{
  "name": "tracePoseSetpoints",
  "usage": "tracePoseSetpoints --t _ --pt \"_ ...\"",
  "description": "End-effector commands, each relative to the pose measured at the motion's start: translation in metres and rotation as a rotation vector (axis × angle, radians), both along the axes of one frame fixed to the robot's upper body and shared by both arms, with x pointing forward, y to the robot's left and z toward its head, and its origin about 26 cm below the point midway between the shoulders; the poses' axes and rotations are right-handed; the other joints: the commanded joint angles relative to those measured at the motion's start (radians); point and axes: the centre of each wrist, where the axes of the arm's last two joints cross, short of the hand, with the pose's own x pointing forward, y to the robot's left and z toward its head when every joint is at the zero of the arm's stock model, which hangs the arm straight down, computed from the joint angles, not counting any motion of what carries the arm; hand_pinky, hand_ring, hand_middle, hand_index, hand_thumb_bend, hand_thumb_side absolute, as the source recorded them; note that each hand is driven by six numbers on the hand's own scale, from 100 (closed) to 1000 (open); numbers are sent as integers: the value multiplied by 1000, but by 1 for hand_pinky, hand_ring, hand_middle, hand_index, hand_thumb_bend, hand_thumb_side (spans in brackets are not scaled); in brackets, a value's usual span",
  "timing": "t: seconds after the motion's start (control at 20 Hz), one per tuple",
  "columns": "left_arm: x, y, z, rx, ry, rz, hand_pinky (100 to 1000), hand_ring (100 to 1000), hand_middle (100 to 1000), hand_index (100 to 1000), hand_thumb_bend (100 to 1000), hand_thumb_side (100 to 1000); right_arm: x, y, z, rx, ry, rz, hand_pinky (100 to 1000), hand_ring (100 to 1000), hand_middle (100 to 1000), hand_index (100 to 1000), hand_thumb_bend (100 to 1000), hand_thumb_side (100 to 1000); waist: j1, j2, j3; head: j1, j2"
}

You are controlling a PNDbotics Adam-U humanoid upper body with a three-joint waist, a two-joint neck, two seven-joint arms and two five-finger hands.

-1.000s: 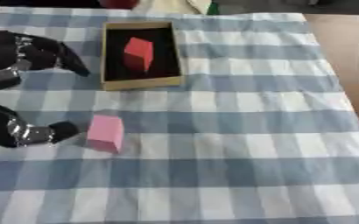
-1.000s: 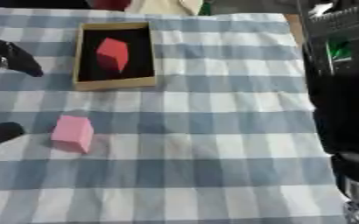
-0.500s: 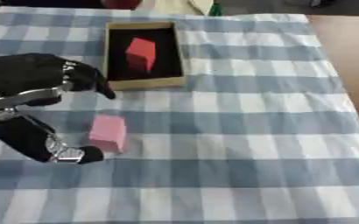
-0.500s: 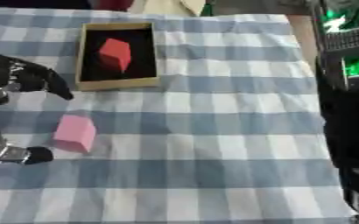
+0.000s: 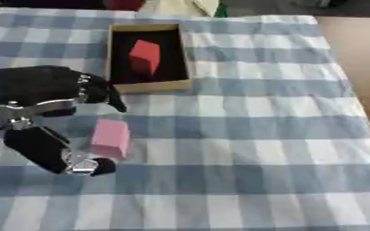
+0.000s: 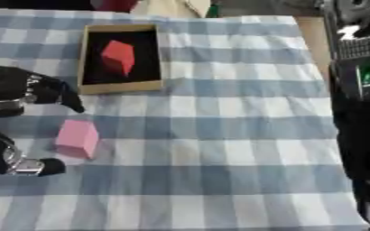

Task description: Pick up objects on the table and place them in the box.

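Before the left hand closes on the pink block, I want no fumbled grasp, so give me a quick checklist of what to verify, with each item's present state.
1. Left hand around the pink block: not yet, still above it and to its left.
2. Hand open: ok, nothing held.
3. Contact with the block: none yet; the thumb tip is still well above it.
4. Block free of neighbours: ok, it lies alone on the checked cloth.
5. Room in the box: ok, the red block leaves bare floor beside it.
6. Right hand out of the way: ok; only the right arm shows along the right edge of the right eye view.
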Motion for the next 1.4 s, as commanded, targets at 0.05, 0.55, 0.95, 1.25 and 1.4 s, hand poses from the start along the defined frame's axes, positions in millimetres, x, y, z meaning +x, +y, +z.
tracePoseSetpoints --t 0.05,0.55,0.95,1.25,1.4 --pt "-3 -1 10 39 -16 -23 872 844 815 876 449 634 -7 -6 8 0 -38 -12 832 749 438 682 213 655 6 -24 -2 -7 -8" --pt "-2 -1 12 121 -13 -34 883 874 833 889 425 586 -5 -8 4 9 -18 -14 834 747 432 672 207 661 15 -25 -4 -4 0" --pt "15 13 1 184 -115 51 887 902 844 896 466 547 -3 -9 2 16 -3 -13 835 743 426 666 201 666 16 -24 -7 -5 4" --pt "27 16 -6 184 -160 75 887 905 848 899 464 544 -1 -10 -1 24 12 -10 836 739 420 662 196 671 16 -22 -10 -3 2" --pt "33 15 -9 189 -162 73 888 908 851 902 475 545 -1 -10 -1 29 17 -9 837 738 418 660 195 672 16 -21 -13 0 1"
